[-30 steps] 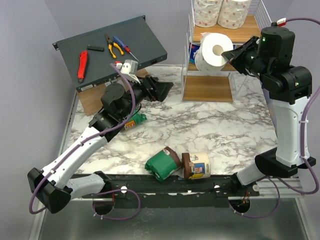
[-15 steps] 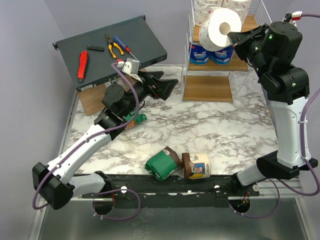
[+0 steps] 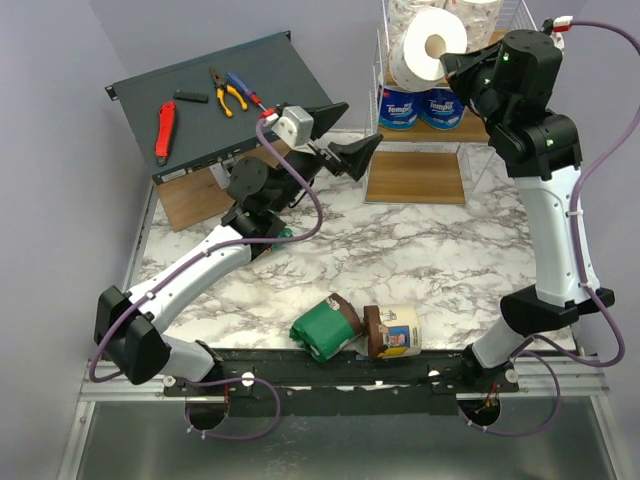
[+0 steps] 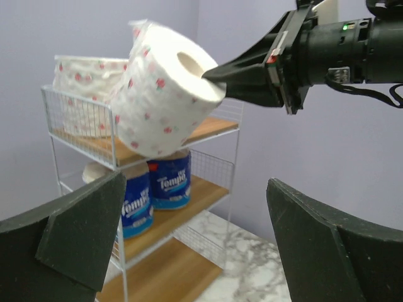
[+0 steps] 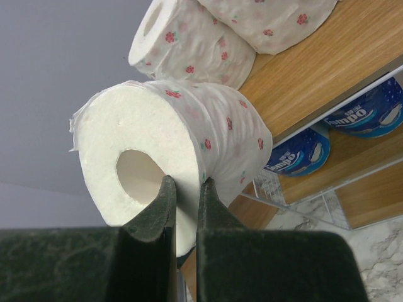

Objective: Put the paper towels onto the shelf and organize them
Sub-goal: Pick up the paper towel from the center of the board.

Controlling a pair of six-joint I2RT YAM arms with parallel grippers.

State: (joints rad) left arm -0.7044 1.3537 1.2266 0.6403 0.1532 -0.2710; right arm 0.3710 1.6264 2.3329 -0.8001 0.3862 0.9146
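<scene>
My right gripper is shut on the wall of a white pink-speckled paper towel roll, one finger inside its core. It holds the roll at the front of the shelf's top tier, where other speckled rolls lie. Two blue-and-white rolls stand on the middle board. A green roll and a cream-and-brown roll lie at the table's near edge. My left gripper hangs open and empty, facing the shelf.
A dark grey slanted panel at the back left carries a red tool and pliers. A small green wrapped thing lies partly hidden under the left arm. The shelf's bottom board is bare.
The right gripper has lifted the speckled roll slightly and brought it closer to the top tier. The left arm has risen and swung toward the shelf, its jaws spreading wider.
</scene>
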